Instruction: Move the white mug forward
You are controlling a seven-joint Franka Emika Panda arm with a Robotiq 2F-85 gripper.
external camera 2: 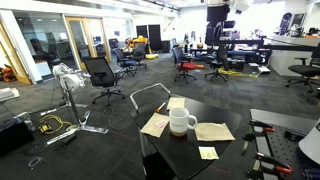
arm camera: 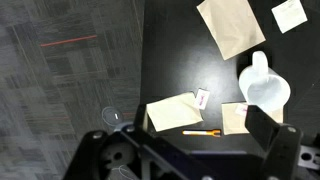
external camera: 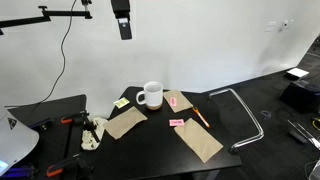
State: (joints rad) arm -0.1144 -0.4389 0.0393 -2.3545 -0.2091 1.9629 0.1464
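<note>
The tool (external camera: pixel 124 33) hangs high above the matte black tabletop (external camera: pixel 152 148). In the dim wrist view its dark fingers seem to be spread apart. The glossy, cylindrical white mug (external camera: pixel 150 95) stands upright near the far edge, beside flat brown paper sheets (external camera: pixel 200 140), with bare surface toward the near edge.

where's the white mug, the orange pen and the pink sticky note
white mug (external camera: pixel 151 96), in an exterior view, side of its body
orange pen (arm camera: pixel 200 131), wrist view, middle of its barrel
pink sticky note (external camera: pixel 177 122), in an exterior view, its centre
</note>
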